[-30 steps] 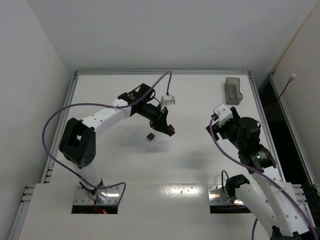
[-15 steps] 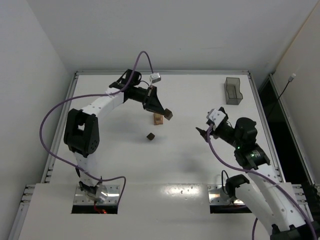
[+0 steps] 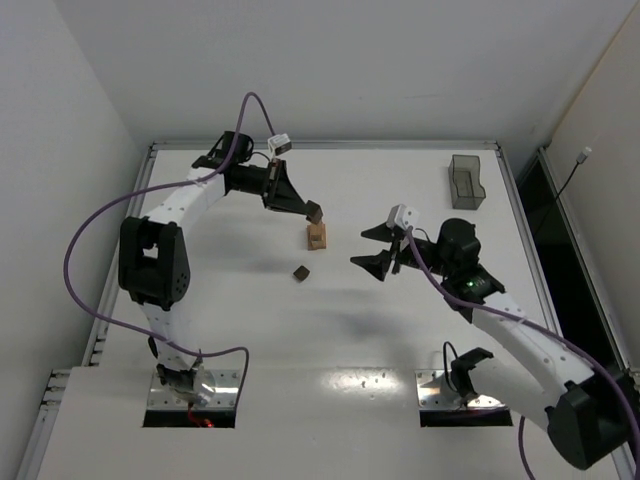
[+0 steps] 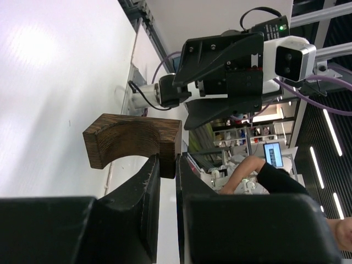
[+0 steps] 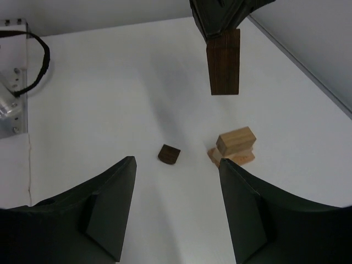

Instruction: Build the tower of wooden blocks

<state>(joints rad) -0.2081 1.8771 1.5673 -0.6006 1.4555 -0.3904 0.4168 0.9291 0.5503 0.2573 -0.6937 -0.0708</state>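
**Brown arch block held near the tan tower**

Brown wood, cut as a small arch, sits clamped between the fingers of the left claw. The fingers pinch one leg of the arch, and the curved hollow faces the wrist camera.

The claw holds the arch in the air close to the tower without touching it. The tower stands near the middle of the white table. It is a short tan stack with one block resting across a wider base piece.

A small loose dark block lies on the table just beside the tower, on its near side.

The right claw hovers to the right of the tower, pointing at it. Its jaws are apart with nothing between them.

A grey plastic bin stands well apart at the far right of the table.
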